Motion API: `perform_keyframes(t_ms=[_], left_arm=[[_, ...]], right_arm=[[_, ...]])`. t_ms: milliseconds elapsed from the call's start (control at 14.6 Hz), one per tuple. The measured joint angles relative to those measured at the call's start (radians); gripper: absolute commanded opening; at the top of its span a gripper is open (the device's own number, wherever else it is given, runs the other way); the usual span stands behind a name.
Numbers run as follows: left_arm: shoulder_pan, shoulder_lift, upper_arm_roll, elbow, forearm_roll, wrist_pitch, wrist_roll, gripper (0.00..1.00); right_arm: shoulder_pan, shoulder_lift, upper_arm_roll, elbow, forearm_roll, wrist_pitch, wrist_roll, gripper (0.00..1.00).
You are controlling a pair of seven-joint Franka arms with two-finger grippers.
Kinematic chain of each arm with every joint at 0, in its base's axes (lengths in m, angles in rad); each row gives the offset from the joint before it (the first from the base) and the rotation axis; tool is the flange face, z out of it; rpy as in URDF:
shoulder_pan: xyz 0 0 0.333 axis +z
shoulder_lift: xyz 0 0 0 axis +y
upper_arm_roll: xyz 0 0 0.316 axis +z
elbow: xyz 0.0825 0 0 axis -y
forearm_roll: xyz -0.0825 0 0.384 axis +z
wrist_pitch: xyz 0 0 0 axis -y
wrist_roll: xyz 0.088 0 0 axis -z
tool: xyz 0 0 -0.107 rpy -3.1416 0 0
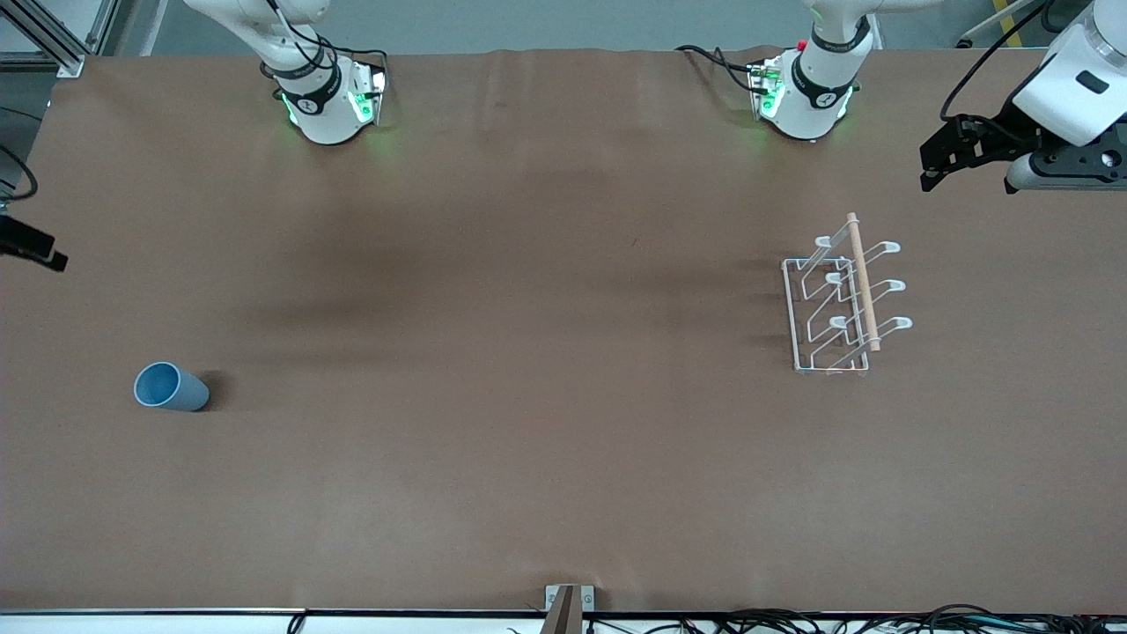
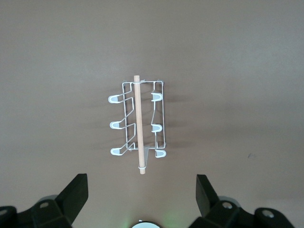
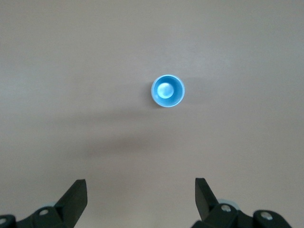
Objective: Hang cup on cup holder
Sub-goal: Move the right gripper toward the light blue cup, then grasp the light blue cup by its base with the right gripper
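The light blue cup (image 1: 172, 387) stands upright, rim up, toward the right arm's end of the table; it also shows in the right wrist view (image 3: 167, 91). The white wire cup holder (image 1: 841, 304) with its wooden rod (image 1: 863, 282) stands toward the left arm's end, all prongs bare; it also shows in the left wrist view (image 2: 138, 121). My left gripper (image 1: 931, 172) hangs open and empty high over the table near the holder (image 2: 141, 190). My right gripper (image 1: 40, 249) hangs open and empty high over the cup's end of the table (image 3: 141, 192).
A brown cover (image 1: 528, 396) lies over the whole table. The two arm bases (image 1: 330, 101) (image 1: 806, 97) stand along the edge farthest from the front camera. A small metal bracket (image 1: 568, 603) and cables sit at the nearest edge.
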Motion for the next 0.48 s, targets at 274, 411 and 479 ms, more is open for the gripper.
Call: perform_keyframes(t_ms=[274,411,479], left_arm=[[0.000,0.003,-0.001,0.001,0.000,0.000,0.000,1.00],[0.000,0.005,-0.001,0.004,-0.001,0.002,0.000,1.00],[0.000,0.007,-0.001,0.008,-0.001,0.004,0.000,1.00]], right_arm=[[-0.057,0.138,0.000,-0.095,0.057,0.188,-0.022,0.99],[-0.074,0.230,-0.001,-0.096,0.076,0.290,-0.057,0.98],[-0.081,0.271,0.000,-0.095,0.079,0.331,-0.065,0.98]])
